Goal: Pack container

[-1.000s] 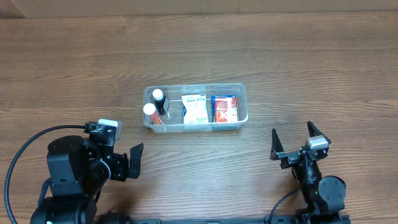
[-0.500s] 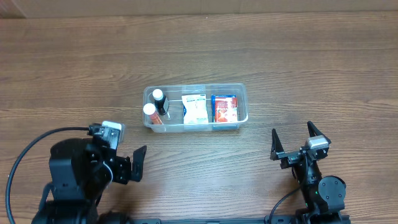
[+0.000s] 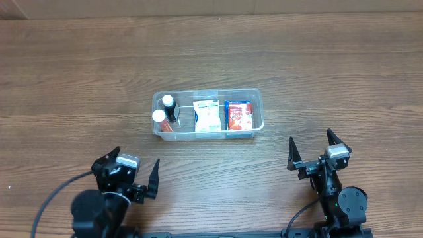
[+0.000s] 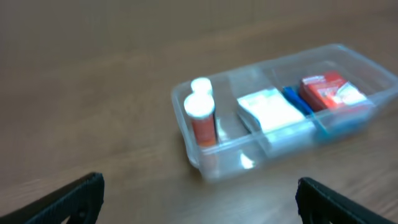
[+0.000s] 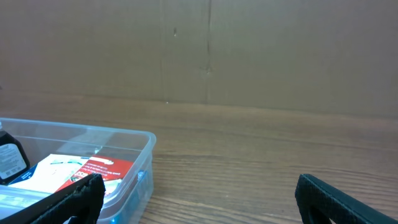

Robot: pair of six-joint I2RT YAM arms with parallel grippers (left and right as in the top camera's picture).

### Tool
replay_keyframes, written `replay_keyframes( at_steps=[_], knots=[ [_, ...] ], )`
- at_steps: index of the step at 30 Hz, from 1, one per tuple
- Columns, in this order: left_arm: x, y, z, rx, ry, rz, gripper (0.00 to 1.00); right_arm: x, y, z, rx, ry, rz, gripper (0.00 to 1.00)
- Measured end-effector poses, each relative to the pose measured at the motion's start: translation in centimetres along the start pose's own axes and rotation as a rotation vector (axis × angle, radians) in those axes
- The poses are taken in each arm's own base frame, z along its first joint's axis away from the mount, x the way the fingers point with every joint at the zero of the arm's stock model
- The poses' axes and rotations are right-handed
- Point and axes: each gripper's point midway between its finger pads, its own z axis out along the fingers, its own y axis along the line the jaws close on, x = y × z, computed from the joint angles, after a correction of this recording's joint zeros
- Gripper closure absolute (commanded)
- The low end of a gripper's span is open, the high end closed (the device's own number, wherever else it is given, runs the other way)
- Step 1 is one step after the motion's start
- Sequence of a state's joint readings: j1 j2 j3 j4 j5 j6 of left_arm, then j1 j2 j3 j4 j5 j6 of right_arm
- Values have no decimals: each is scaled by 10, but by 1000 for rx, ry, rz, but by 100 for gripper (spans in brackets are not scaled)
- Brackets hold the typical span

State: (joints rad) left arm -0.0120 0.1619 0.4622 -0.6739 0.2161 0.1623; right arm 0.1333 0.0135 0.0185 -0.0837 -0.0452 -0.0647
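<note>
The container (image 3: 258,99) looks packed, bottles (image 3: 159,117) at its 9 o'clock end, boxes (image 3: 207,116) toward 3. The left gripper (image 3: 129,170) and right gripper (image 3: 310,142), jaws spread and empty, should park clear of its rim.

The left wrist view is blurred, so the print on the two bottles (image 4: 200,118), the white box (image 4: 270,109) and the red box (image 4: 329,90) cannot be read. From overhead it is too small to tell. In the right wrist view the left and bottom edges cut off the container (image 5: 140,171); only its right end shows. The fingers of the left gripper (image 4: 202,202) and the right gripper (image 5: 202,199) are cut by the bottom edge.
</note>
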Motion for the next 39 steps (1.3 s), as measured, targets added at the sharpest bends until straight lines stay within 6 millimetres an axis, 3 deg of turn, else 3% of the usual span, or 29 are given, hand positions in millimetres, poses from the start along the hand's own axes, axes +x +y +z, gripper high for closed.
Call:
replay_keyframes(
  at_steps=[5, 11, 16, 21, 39],
  knots=[
    [-2, 8, 25, -49, -213, 49, 0, 0, 0, 0, 0, 0, 0, 0],
    [-17, 26, 32, -162, -422, 79, 0, 0, 0, 0, 1, -1, -1, 0],
    [2, 41, 40, -243, -371, 48, 0, 0, 0, 0, 1, -1, 0, 0],
    [28, 39, 49, -230, -261, 31, 0, 0, 0, 0, 1, 0, 0, 0],
    [29, 39, 49, -229, -258, 31, 0, 0, 0, 0, 0, -1, 0, 0]
  ],
)
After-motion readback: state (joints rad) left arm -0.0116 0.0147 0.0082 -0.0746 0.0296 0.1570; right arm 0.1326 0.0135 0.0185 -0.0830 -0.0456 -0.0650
